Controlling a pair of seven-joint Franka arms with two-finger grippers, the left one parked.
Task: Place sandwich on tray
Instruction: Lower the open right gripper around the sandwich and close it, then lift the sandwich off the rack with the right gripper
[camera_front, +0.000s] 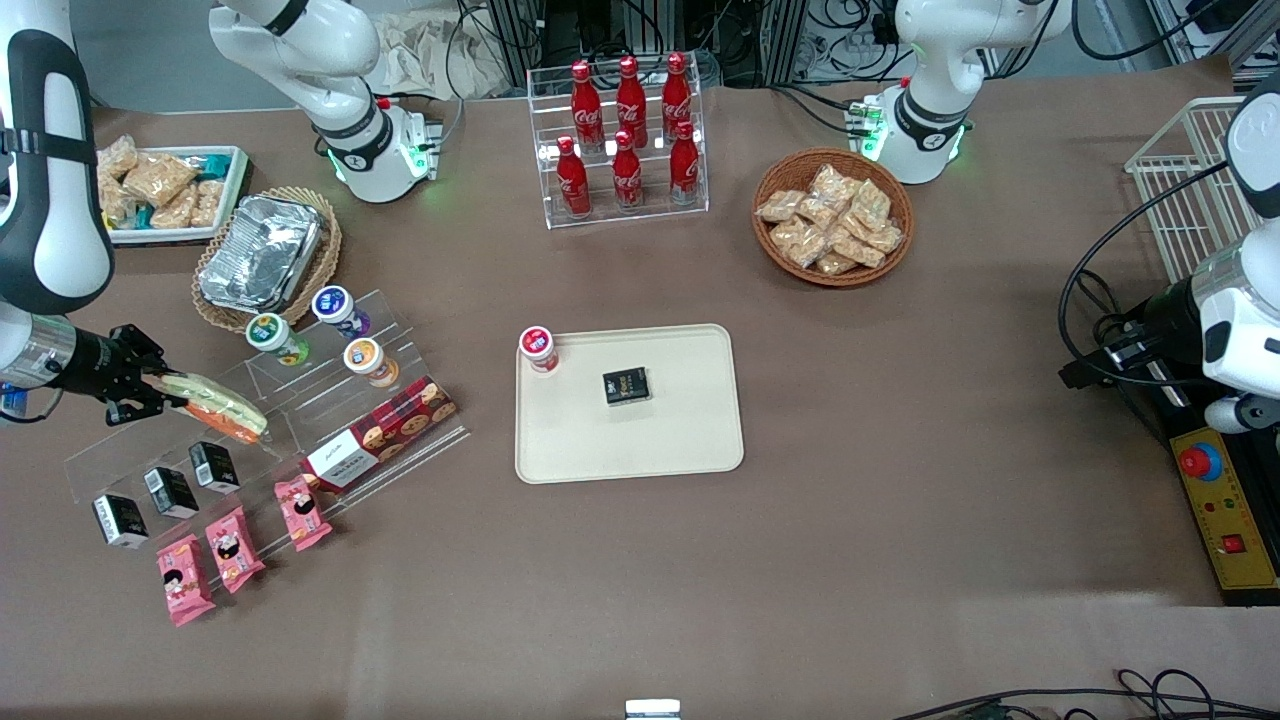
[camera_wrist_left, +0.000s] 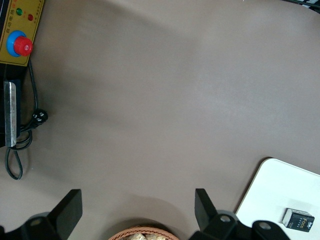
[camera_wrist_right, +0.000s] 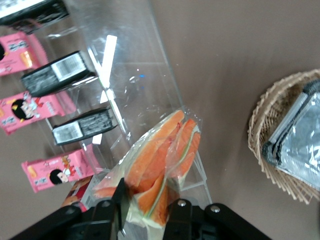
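Note:
The sandwich, a wedge in clear wrap with pale bread and orange and green layers, is held over the upper step of the clear acrylic stand. My right gripper is shut on its end at the working arm's end of the table. In the right wrist view the sandwich sits pinched between the black fingers of the gripper. The cream tray lies flat at the table's middle, carrying a red-capped jar and a small black box.
On the stand are black boxes, pink snack packets, a red cookie box and capped cups. A foil container in a wicker basket, a cola bottle rack and a snack basket stand farther from the camera.

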